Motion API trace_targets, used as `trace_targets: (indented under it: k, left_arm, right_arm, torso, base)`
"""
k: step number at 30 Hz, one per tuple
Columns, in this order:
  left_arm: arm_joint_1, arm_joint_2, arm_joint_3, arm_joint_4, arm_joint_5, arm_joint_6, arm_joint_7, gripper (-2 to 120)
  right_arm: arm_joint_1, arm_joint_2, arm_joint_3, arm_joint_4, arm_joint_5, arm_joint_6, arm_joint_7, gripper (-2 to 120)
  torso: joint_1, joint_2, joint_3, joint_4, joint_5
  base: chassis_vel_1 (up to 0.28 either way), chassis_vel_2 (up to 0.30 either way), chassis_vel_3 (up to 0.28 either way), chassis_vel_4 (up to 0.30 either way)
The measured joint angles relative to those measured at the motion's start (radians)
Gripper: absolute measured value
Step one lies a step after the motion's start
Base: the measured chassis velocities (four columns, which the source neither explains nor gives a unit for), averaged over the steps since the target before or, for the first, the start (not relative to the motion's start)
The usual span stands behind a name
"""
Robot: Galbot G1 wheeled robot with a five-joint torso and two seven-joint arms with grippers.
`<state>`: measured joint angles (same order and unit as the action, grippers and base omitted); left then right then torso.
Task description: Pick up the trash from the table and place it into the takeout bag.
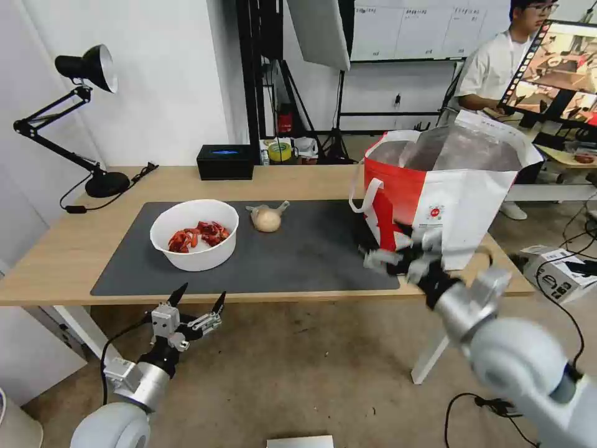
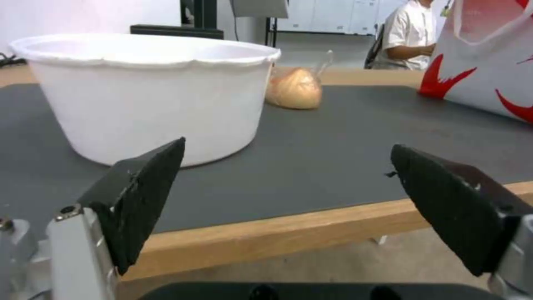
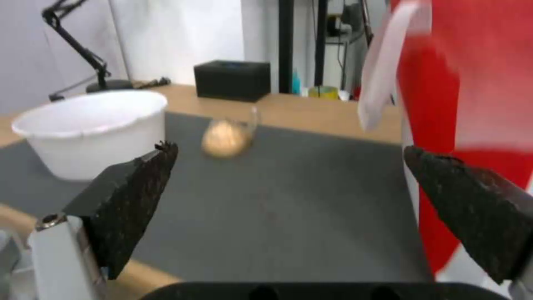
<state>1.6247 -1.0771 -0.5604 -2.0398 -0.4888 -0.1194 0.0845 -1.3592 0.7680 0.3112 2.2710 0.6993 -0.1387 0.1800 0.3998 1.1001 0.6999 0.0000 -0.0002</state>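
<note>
Your left gripper [image 1: 198, 300] is waiting low, just below the table [image 1: 56, 261] edge, fingers spread wide and holding nothing. The bowl [image 1: 194, 234] of red shells is sitting on the dark mat [image 1: 311, 249], with the knotted bag [image 1: 267, 218] just beside it. Your right gripper [image 1: 398, 252] is reaching over the mat's right end, fingers spread, empty, close to the takeout bag [image 1: 460, 186] standing open for trash.

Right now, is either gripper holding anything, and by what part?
Nothing is held. The left gripper and right gripper both have their fingers spread open and empty.
</note>
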Motion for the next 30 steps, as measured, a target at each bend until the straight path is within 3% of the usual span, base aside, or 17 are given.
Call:
trace_targets:
  k: [13, 18, 30]
  left_arm:
    - [0.009, -0.016, 0.006, 0.011, 0.024, -0.008, 0.002, 100]
    - [0.018, -0.017, 0.003, 0.011, 0.026, -0.008, 0.002, 100]
    - [0.036, -0.024, -0.004, 0.013, 0.039, -0.008, 0.002, 100]
  right_arm:
    - [-0.195, 0.119, -0.039, -0.142, -0.191, 0.273, 0.023, 100]
    - [-0.217, 0.146, -0.046, -0.194, -0.199, 0.32, 0.024, 100]
    - [-0.216, 0.159, -0.065, -0.228, -0.208, 0.333, 0.021, 100]
  torso:
    - [0.0, 0.0, 0.0, 0.0, 0.0002]
    - [0.0, 0.0, 0.0, 0.0, 0.0002]
    - [0.0, 0.0, 0.0, 0.0, 0.0002]
  base:
    - [0.0, 0.0, 0.0, 0.0]
    - [0.0, 0.0, 0.0, 0.0]
    - [0.0, 0.0, 0.0, 0.0]
